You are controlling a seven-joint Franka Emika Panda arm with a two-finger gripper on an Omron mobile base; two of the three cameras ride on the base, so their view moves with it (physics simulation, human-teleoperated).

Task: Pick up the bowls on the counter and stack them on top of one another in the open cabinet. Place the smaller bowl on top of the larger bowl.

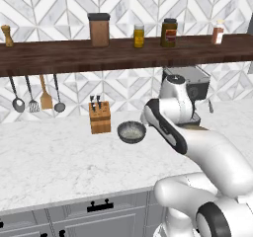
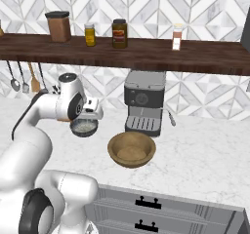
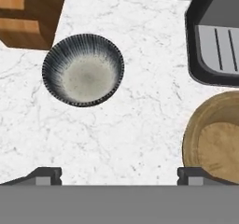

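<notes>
Two bowls on the desk, neither yet lifted.
Hand hovers open, empty, between grey bowl and wooden bowl; next, probably descend over the wooden one's rim.

Grey smaller bowl and wooden larger bowl, upright, apart on counter.

- smaller bowl: dark grey striped outside, pale speckled inside
- larger bowl: tan-brown wood
- counter: white marble, faint grey veins
- knife block: orange-brown wood
- coffee machine: dark grey, black
</notes>
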